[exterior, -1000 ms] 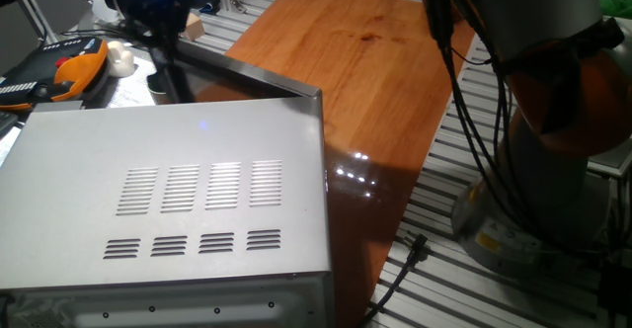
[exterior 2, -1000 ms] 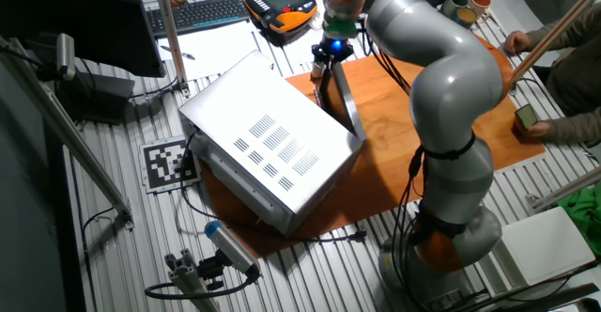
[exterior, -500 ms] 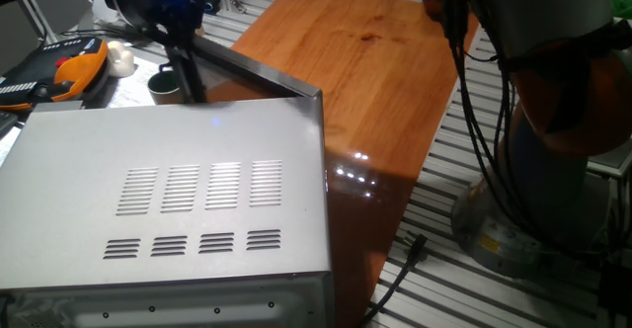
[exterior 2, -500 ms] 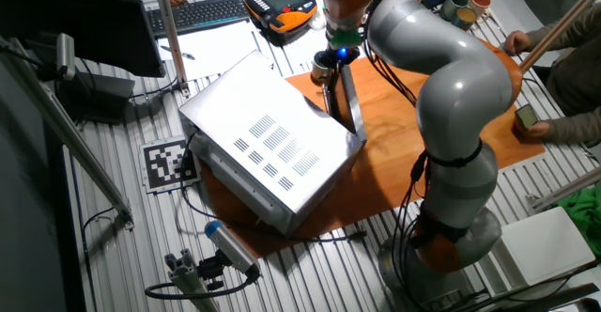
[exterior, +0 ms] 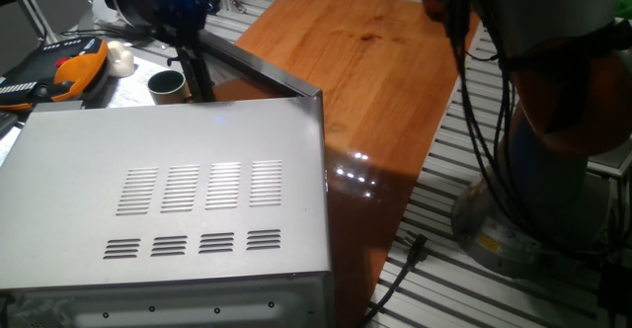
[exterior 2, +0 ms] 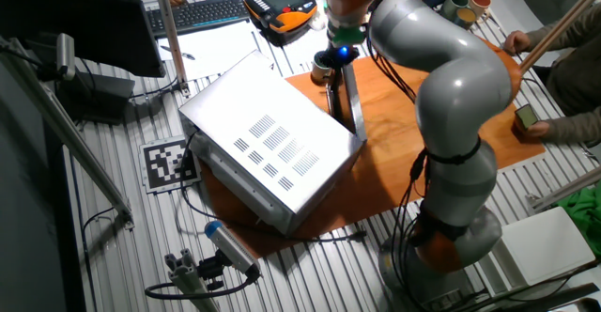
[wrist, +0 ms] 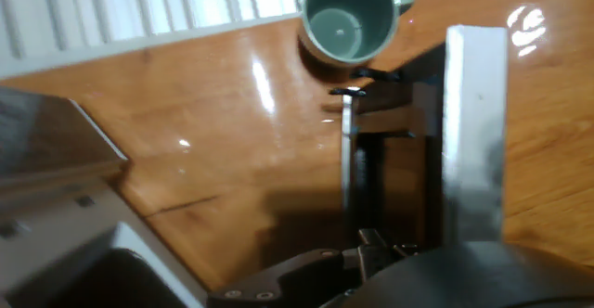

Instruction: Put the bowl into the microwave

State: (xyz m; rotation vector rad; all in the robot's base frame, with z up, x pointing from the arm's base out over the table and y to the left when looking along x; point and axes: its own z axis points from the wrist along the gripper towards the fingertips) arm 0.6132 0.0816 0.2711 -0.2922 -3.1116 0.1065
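Door-opening looks under way, fingers shut; next, fetch small grey-green bowl (wrist: 350,19) at 12 o'clock for boxy silver microwave (exterior: 168,200).

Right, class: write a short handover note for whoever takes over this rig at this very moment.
Gripper: high beside the open door. It carries nothing, and it is shut.
Bowl: upright on the table, just past the door's far end, outside the microwave.
Done: the door stands open.
Left: grasp the bowl, carry it round the door and set it inside the microwave.
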